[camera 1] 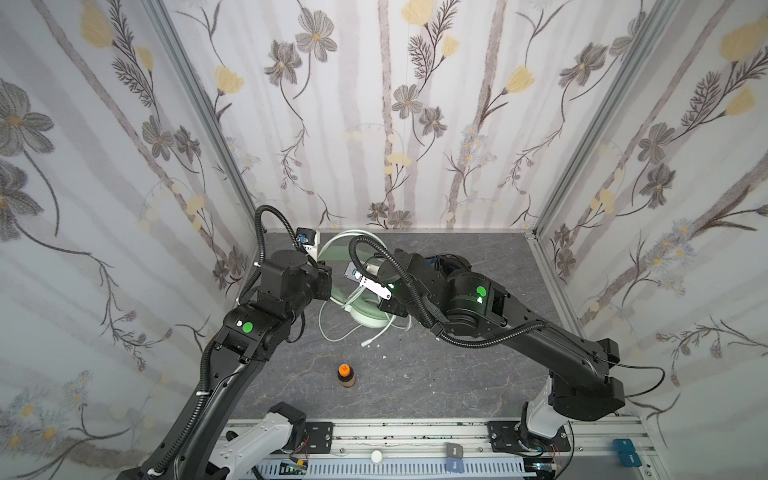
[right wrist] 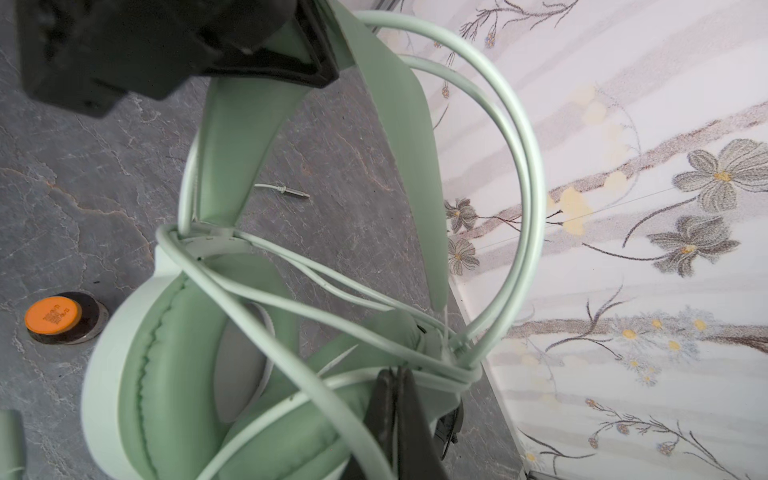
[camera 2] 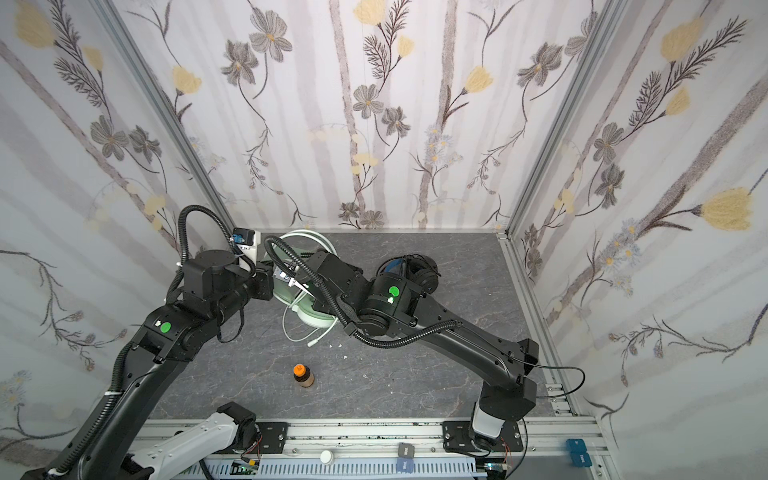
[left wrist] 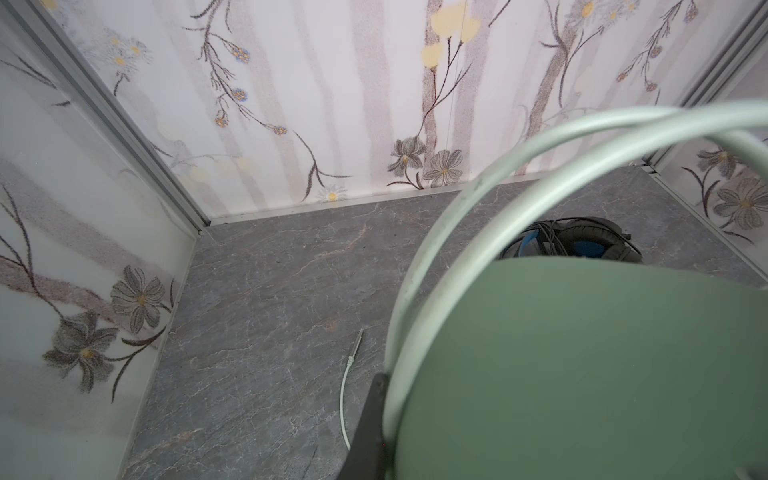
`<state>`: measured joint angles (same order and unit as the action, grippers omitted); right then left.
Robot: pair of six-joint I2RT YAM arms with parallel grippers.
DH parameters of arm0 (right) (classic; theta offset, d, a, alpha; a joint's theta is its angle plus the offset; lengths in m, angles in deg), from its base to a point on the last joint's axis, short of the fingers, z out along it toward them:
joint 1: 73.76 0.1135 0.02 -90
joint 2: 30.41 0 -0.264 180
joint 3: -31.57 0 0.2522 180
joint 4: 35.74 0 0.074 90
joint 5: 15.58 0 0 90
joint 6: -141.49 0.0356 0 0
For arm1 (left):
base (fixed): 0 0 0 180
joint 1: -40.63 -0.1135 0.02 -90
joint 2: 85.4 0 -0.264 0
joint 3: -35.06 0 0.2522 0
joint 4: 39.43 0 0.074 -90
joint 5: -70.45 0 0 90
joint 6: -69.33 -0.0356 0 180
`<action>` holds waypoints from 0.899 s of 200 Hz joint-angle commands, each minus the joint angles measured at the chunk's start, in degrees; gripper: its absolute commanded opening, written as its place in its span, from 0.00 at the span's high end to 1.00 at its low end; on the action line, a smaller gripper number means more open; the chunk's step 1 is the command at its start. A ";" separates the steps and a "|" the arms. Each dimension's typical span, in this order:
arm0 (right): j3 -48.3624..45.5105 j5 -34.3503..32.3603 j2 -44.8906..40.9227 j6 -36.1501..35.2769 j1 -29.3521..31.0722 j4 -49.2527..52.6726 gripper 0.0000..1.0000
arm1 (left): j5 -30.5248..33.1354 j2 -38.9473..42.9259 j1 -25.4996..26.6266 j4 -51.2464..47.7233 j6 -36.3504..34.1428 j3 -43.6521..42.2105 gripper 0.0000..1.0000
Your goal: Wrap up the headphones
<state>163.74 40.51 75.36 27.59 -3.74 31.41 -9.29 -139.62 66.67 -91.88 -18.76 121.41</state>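
The mint-green headphones stand half-lifted at the table's middle back, headband up and one ear cup low. My left gripper is shut on the headband; one of its fingers lies against the band. My right gripper is shut on the pale cable, which loops in several turns round the headset. The cable's plug end trails on the table. The black headphones, blue inside and with their cable bundled, lie behind my right arm.
A small brown bottle with an orange cap stands in front of the headset near the table's middle. Flowered walls close in the grey table at the back and both sides. A metal rail runs along the front edge.
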 commanded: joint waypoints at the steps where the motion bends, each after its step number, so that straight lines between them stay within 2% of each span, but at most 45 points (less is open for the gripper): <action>1: -1.19 -5.92 -1.80 1.58 -1.08 -2.52 1.00 | -4.29 1.56 -0.19 -4.13 0.38 -0.12 1.00; 44: -11.74 -4.95 -7.12 2.24 -1.22 -9.98 0.98 | -11.20 2.14 -0.22 -9.07 0.24 2.96 1.00; 90: -17.00 -6.81 -9.05 -0.65 -0.92 -12.96 0.94 | -13.57 1.01 -0.20 -11.18 -0.42 5.99 1.00; 154: -21.01 -17.96 -9.18 -3.63 1.62 -13.07 0.92 | -13.01 -0.03 -0.20 -12.11 -1.11 7.73 1.00; 180: -21.04 -19.66 -10.08 -3.18 1.58 -13.39 0.87 | -11.87 -0.32 -0.20 -12.48 -1.56 8.21 1.00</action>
<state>142.76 27.70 66.29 24.75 -2.14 21.11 -20.66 -139.90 66.48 -104.45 -19.33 128.71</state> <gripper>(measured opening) 0.102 0.061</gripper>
